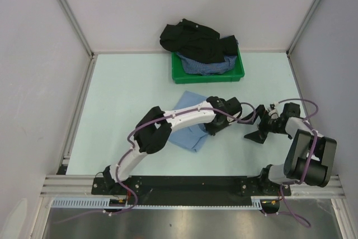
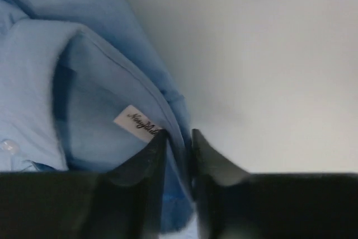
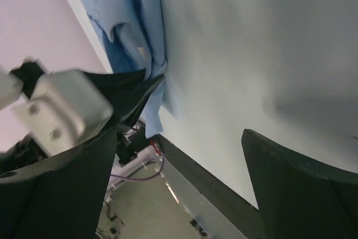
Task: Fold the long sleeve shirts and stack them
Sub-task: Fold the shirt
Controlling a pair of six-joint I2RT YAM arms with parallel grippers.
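A light blue shirt [image 1: 187, 136] lies crumpled on the table in front of the arms, partly under my left arm. My left gripper [image 1: 214, 127] is opening at the shirt's right edge by the collar. In the left wrist view the jaws [image 2: 178, 134] are parting around a fold of blue cloth [image 2: 84, 99] beside a white neck label [image 2: 137, 122]. My right gripper [image 1: 254, 124] is open and empty just right of the shirt, low over the table. The right wrist view shows the shirt [image 3: 123, 9] beyond its spread fingers [image 3: 279, 183]. A black shirt [image 1: 193, 37] and a dark-blue checked shirt [image 1: 204, 66] lie heaped in the tray.
A green plastic tray [image 1: 182, 75] stands at the back centre of the table against the rear wall. Grey walls with metal rails close the table at the left, right and back. The black base rail [image 1: 184, 183] runs along the near edge.
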